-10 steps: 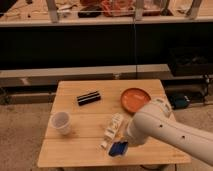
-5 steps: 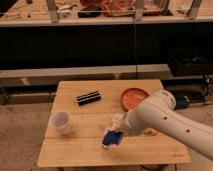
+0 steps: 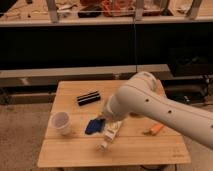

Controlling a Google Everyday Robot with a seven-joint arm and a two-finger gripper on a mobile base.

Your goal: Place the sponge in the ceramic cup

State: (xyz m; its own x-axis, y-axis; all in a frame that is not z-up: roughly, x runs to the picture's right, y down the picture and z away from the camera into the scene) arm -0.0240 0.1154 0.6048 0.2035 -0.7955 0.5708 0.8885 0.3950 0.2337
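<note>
Half the job looks done: the gripper (image 3: 100, 121) appears clamped on the sponge (image 3: 93, 126), holding it just beside the ceramic cup (image 3: 61, 122). The sponge is not in the cup, so what remains is to bring it over the cup's mouth and release it.

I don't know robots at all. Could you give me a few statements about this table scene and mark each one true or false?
1. The sponge is already inside the cup. False: the sponge is outside the ceramic cup, just to its right in the picture, held by the claw.
2. A black bar lies on the table farther back than the sponge. True: the black bar sits on the table.
3. The cup lies tipped on its side. False: it stands upright with its opening up.
4. An orange item lies on the table's right part. True: the orange item lies below the arm.
</note>
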